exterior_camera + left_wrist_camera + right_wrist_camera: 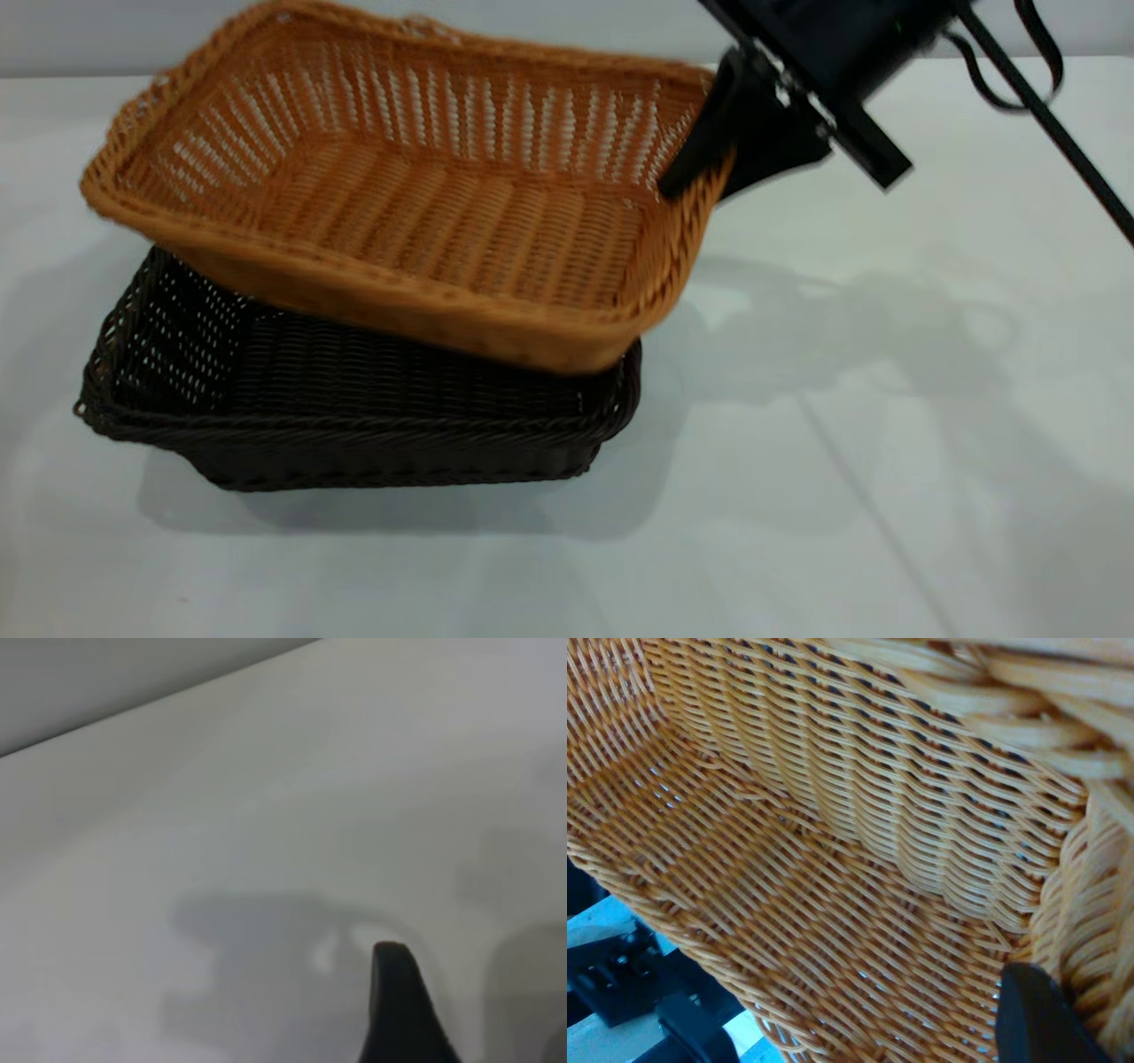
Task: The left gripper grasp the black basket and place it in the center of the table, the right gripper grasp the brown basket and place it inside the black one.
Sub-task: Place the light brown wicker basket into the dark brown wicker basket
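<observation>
**rigwatcher:** Table [886, 461] first, since it's nearest the exterior camera: plain white top with soft shadows across it. Sitting on it, left of the middle of that view, is the black basket [354, 425], flat on its base, open side up, with nothing clamped to it.

**wickerfan:** And the brown basket [416, 221]?

**rigwatcher:** Right above the black one, overlapping most of it. It's tilted, and its near bottom edge meets the black basket's rim near the right-hand corner in the exterior view. Whether they actually touch or it's just hanging over, can't tell. It isn't down inside the black one yet.

**wickerfan:** What's holding it?

**rigwatcher:** The right gripper [722, 133], coming down from the upper right. It's clamped on the brown basket's right-hand wall, one dark finger inside the rim and the other outside. The right wrist view backs that up: orange weave fills it, with one fingertip [1041, 1019] against the inside of the wall.

**wickerfan:** Left arm?

**rigwatcher:** Not in the exterior view at all. The left wrist view only shows one dark fingertip [399, 1001] of the left gripper [403, 1014] over bare white table [266, 815], nothing near it. Only one finger is visible, but the gripper is part open.
</observation>
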Controlling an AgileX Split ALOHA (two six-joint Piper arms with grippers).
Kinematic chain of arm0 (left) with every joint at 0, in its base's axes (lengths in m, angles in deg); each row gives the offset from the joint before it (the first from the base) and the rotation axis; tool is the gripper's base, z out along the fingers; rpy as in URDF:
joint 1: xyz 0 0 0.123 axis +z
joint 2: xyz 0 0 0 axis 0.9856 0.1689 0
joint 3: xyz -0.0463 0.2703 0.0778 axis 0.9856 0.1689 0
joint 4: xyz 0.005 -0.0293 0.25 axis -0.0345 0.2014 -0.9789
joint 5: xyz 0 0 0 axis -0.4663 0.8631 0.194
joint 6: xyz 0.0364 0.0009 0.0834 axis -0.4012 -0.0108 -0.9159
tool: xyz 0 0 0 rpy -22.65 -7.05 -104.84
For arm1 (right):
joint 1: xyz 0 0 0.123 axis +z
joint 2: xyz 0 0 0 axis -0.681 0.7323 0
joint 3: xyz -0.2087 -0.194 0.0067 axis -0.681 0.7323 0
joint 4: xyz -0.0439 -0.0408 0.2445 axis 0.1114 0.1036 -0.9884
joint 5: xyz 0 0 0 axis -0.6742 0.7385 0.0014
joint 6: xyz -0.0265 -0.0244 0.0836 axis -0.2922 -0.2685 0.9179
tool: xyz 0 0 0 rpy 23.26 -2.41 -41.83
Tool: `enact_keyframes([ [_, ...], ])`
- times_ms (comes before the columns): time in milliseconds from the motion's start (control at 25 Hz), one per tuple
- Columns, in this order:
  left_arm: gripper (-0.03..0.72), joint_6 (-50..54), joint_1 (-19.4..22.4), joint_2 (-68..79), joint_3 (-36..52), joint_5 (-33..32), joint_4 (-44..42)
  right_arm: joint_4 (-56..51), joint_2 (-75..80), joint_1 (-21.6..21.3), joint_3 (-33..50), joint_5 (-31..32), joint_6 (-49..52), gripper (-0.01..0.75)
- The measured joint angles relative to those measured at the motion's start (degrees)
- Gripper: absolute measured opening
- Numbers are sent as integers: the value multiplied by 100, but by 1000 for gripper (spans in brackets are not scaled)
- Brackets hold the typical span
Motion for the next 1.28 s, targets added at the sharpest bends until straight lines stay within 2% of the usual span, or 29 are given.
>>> enact_keyframes([
  [200, 400, 0, 0, 0, 0, 0, 0, 352, 0, 80, -457, 95, 227, 70],
  [600, 400, 0, 0, 0, 0, 0, 6, 696, 12, 827, -481, 229, 281, 70],
  [1280, 400, 7, 0, 0, 0, -96, 23, 851, 300, 897, -485, -440, 514, 70],
])
